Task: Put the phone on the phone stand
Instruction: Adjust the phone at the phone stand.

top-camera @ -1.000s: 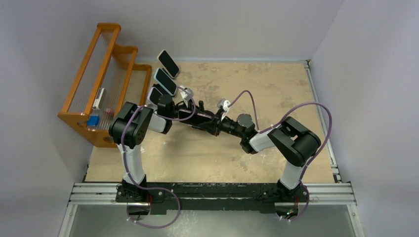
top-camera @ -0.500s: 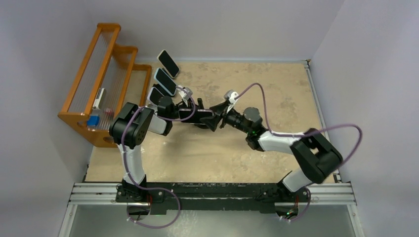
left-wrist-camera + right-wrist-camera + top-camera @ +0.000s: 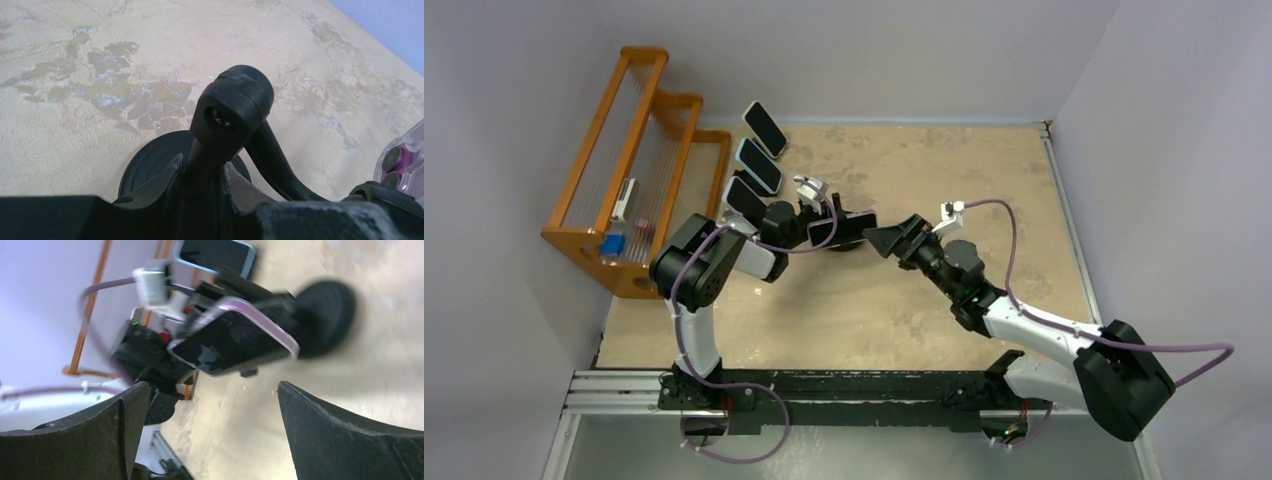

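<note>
Top external view: left claw point(image 3: 202, 172) clamped narrowly round the stem of the black round-based plastic phone stand point(image 3: 234, 107). On the stand's cradle rests the black-screened phone in clear pink-edged case point(image 3: 842, 230), tilted. At the phone's 3 o'clock, right claw point(image 3: 874, 239) spread wide, holding nothing, just clear.

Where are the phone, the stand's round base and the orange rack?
phone point(image 3: 842, 230), top view, dark screen.
stand's round base point(image 3: 142, 167), left wrist view, disc's left side.
orange rack point(image 3: 584, 255), top view, near rail.
</note>
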